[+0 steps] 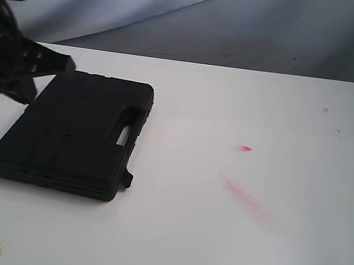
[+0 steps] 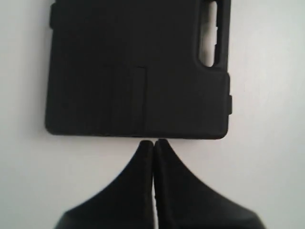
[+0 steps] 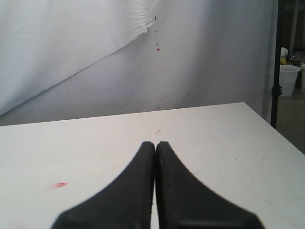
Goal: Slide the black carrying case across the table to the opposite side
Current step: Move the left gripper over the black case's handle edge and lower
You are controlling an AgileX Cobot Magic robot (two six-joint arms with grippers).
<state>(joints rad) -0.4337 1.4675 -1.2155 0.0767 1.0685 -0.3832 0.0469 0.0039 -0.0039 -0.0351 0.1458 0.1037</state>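
We hold the left gripper (image 2: 153,142) clenched, empty, with the black carrying case (image 2: 138,67) just ahead of its tips, probably about to open and grasp it.

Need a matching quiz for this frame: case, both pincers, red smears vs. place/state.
1 black carrying case
2 left pincer
3 right pincer
4 red smears

a shut, no case in its view
b shut, tips at the case's edge
c lying flat, left part of table
d on table, right of the case

Pairs: 1-c, 2-b, 3-a, 4-d
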